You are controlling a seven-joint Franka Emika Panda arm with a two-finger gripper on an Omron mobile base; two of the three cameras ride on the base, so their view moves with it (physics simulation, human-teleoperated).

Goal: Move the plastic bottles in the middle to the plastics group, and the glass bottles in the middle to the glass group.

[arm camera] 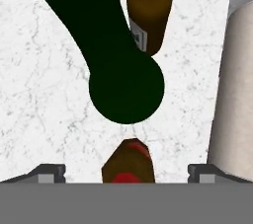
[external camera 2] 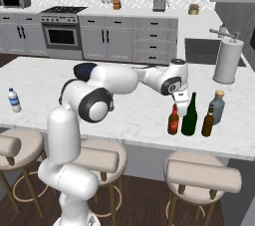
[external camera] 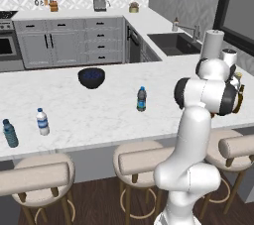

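Note:
My gripper hangs open just above the brown bottle with red cap, which stands upright on the counter. In the hand view this red-capped bottle sits between my wide-apart fingertips, untouched. Right beside it are the tall dark green wine bottle, the small amber bottle and the grey-blue bottle with tan cap. The dark-labelled plastic bottle stands alone mid-counter. Far left stand the white-labelled water bottle and a bluish-labelled one.
A dark bowl rests toward the back of the counter. A paper towel roll stands behind the glass bottles, near the sink. Stools line the counter's front edge.

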